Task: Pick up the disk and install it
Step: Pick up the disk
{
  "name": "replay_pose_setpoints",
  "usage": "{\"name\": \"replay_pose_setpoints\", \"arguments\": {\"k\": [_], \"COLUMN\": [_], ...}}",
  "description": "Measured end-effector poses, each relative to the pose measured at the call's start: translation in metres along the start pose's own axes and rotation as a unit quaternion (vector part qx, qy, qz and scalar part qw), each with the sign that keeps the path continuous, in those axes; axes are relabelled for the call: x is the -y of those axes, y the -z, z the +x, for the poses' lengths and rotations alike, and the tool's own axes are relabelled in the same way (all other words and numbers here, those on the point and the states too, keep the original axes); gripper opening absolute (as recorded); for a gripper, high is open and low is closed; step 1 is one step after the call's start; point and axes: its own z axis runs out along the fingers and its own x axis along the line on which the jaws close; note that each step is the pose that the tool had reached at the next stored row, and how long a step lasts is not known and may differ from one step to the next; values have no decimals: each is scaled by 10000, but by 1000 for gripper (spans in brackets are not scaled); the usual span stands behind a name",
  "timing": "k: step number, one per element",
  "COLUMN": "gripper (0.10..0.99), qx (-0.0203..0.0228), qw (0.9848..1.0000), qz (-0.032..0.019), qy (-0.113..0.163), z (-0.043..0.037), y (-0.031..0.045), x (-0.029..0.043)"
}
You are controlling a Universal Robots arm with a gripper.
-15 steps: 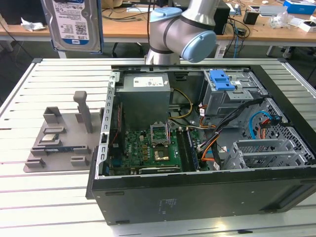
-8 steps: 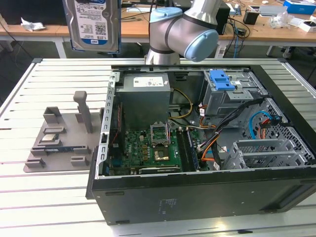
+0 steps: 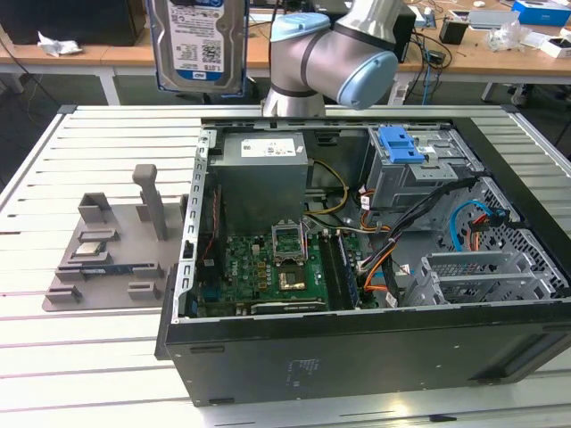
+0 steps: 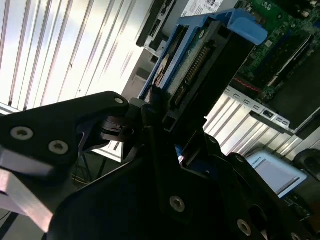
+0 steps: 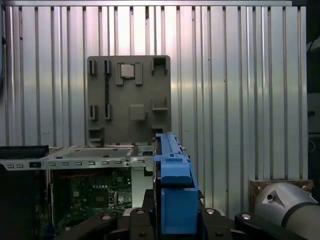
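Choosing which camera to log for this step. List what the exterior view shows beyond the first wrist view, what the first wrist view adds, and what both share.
Exterior view's extras: the disk's white-and-blue label face, the grey power supply, the blue latch piece and the cable bundles inside the computer case. First wrist view's extras: the gripper clamped on the disk, seen edge-on by its blue frame. Shared: the disk held aloft, the slatted table, the grey parts fixture, the motherboard and the open case.
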Motion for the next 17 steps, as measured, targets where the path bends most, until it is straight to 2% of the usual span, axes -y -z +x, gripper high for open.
{"name": "replay_pose_setpoints", "arguments": {"k": [6,8,10,12,17], "gripper": [365,365,365,365,365], "qx": [-1,-1,0,0,0], "qw": [10000,10000,10000,10000,10000], "qz": [-3,-3,-4,-5,-7], "qy": [0,0,-1,0,-1], "z": [-5,-7,-9,-12,-16], "y": [3,5,5,7,9], "x": [282,419,506,661,897]}}
